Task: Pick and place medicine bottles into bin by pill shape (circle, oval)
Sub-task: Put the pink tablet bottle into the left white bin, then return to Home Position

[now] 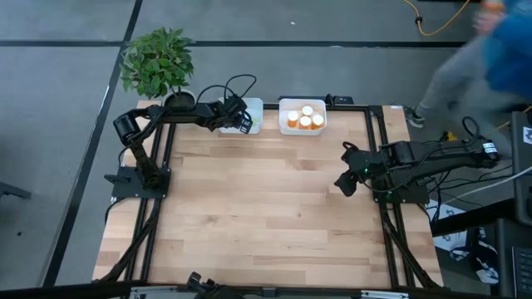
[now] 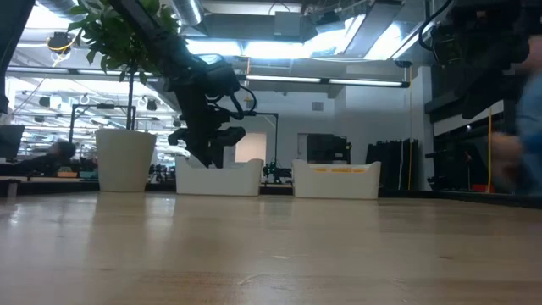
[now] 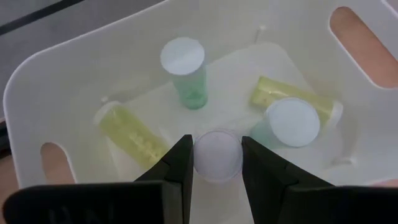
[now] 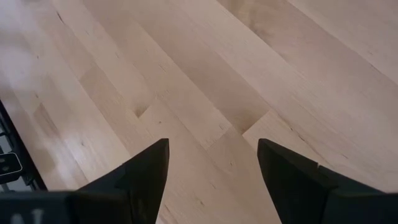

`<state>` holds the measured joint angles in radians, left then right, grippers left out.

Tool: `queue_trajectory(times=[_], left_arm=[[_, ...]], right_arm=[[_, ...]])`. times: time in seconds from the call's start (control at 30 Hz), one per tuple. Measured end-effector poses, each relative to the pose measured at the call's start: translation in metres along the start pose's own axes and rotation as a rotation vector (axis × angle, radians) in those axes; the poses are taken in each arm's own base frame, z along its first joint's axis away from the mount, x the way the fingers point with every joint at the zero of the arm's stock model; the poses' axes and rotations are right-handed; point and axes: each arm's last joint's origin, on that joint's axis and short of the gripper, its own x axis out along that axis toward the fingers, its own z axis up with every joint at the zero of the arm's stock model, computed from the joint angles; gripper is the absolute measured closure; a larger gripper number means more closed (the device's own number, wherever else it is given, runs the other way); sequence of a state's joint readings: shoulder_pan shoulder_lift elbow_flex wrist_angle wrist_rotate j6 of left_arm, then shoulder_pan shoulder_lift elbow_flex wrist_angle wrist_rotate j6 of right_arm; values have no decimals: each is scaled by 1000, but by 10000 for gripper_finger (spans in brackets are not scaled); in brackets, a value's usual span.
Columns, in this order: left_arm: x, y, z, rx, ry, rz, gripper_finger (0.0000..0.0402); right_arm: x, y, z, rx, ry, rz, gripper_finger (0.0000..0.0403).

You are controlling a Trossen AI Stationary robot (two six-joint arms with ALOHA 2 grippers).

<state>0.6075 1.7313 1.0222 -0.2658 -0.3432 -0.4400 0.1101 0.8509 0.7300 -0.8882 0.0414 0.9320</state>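
Observation:
My left gripper (image 3: pixel 216 146) is over the left white bin (image 3: pixel 93 56) at the table's far edge, shut on a small medicine bottle with a round white cap (image 3: pixel 216 157). Inside that bin a pale green bottle (image 3: pixel 186 71) stands upright. Two yellowish ones (image 3: pixel 130 127) (image 3: pixel 280 93) lie on their sides, and another white-capped bottle (image 3: pixel 292 121) sits beside them. The right bin (image 1: pixel 285 104) holds orange bottles (image 1: pixel 305 120). My right gripper (image 4: pixel 211 146) hovers open over bare wood near the table's right edge, with nothing between its fingers. My left gripper pinches the small bottle between its two fingers (image 3: pixel 180 165), at its upper part by the white cap (image 3: pixel 216 140). The fingers slant down into the bin from the near side, and the cap faces back along them. The cap hides whether the bottle's bottom touches the bin floor.
A potted plant (image 1: pixel 158 62) in a white pot (image 2: pixel 125 159) stands at the far left corner, beside the left bin. A person (image 1: pixel 490 50) moves past the table's far right corner. Black frame rails (image 1: pixel 378 158) line the table's sides. The wooden middle (image 1: pixel 266 208) is bare.

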Motion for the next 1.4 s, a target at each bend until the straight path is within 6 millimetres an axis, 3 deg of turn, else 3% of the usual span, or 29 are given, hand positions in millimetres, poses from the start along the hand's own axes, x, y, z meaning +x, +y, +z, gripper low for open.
queue_trajectory(times=[0.17, 0.47, 1.0, 1.2, 1.4], left_arm=[[0, 0, 0, 0, 2, -2, 301], [1, -1, -2, 0, 23, -16, 249], [-24, -16, 43, 9, -37, -116, 248], [-63, -35, 58, -50, 247, -400, 249], [-134, -60, 70, 85, 439, -606, 246]], right_arm=[[0, 0, 0, 1, 0, 1, 156], [0, 0, 0, 0, -1, 0, 156], [0, 0, 0, 2, -1, 0, 156], [0, 0, 0, -1, -1, 0, 156], [0, 0, 0, -14, -1, 0, 156]])
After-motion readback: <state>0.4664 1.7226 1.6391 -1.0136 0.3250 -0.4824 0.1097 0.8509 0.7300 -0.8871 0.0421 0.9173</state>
